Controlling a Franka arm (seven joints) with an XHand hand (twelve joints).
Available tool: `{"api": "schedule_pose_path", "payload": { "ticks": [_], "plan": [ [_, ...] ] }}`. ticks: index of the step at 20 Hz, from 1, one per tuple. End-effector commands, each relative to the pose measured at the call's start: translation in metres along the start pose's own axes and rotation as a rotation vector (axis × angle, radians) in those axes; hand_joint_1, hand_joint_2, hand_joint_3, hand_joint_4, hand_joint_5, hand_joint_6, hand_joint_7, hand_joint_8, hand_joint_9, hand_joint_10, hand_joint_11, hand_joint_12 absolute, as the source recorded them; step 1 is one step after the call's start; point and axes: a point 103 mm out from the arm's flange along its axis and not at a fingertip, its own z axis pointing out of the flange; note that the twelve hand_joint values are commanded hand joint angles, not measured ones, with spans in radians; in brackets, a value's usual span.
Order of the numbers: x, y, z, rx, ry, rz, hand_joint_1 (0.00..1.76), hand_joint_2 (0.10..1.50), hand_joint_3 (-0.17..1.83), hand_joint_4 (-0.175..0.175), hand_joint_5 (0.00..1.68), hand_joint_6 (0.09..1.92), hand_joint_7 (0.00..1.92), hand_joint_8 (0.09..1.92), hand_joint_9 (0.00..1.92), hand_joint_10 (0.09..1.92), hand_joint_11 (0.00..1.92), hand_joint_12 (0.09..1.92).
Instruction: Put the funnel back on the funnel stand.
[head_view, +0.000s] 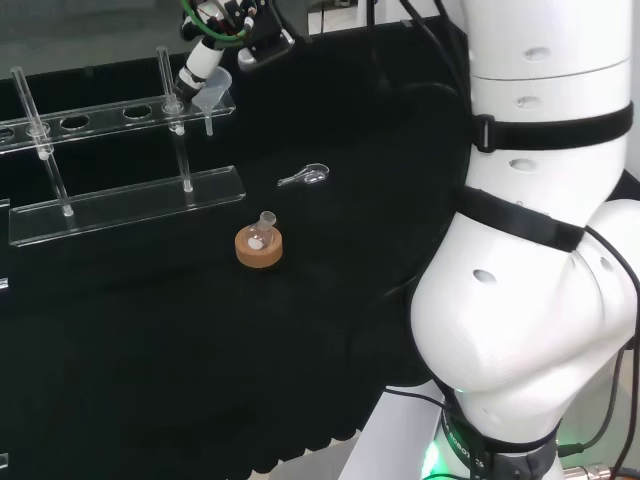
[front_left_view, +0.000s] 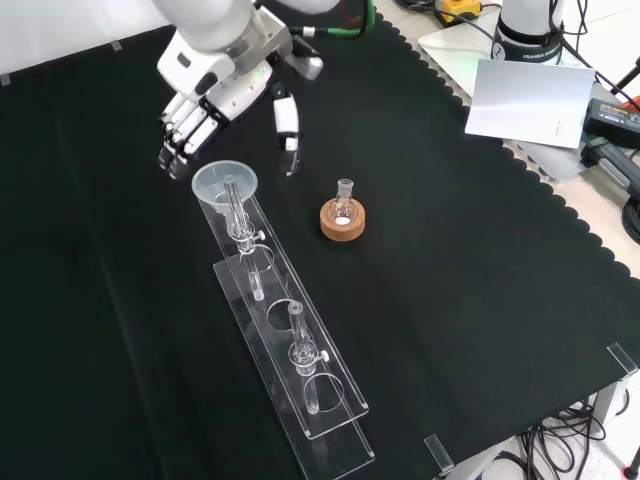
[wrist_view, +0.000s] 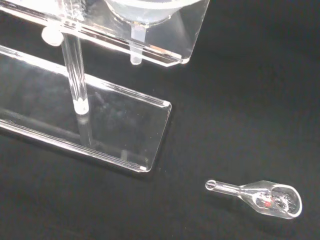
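Note:
The clear funnel (front_left_view: 225, 183) sits in the end hole of the clear acrylic funnel stand (front_left_view: 300, 375), its stem hanging down through the top plate. In the wrist view the funnel's bowl (wrist_view: 145, 7) rests in that plate and the stem (wrist_view: 135, 47) pokes out below. The hand (front_left_view: 215, 90) hovers just beyond the funnel with its fingers (front_left_view: 180, 140) straight and the thumb (front_left_view: 287, 125) spread apart. In the head view the hand (head_view: 205, 60) is right above the funnel (head_view: 213, 93). Whether a fingertip touches the rim I cannot tell. Nothing is held.
A cork ring with a small glass flask (front_left_view: 343, 218) stands on the cloth beside the stand; it is also in the head view (head_view: 260, 245). A small glass scoop (wrist_view: 265, 196) lies near the stand's base plate (wrist_view: 100, 125). Upright rods (head_view: 170, 90) rise from the stand.

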Motion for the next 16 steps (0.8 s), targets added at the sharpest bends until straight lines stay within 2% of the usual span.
{"api": "schedule_pose_path", "payload": {
  "ticks": [1,6,16],
  "plan": [
    [-0.016,-0.055,-0.017,-0.102,0.063,0.049,0.46,0.70,0.15,-0.035,0.15,0.09,0.01,0.50,0.15,0.79,0.14,1.48],
    [-0.026,-0.094,-0.020,-0.132,0.093,0.092,0.49,0.74,0.14,-0.039,0.20,0.09,0.04,0.64,0.25,0.76,0.19,1.46],
    [-0.036,-0.148,-0.014,-0.162,0.121,0.171,0.52,0.76,0.16,-0.043,0.26,0.09,0.10,0.68,0.33,0.73,0.25,1.45]
  ]
}}
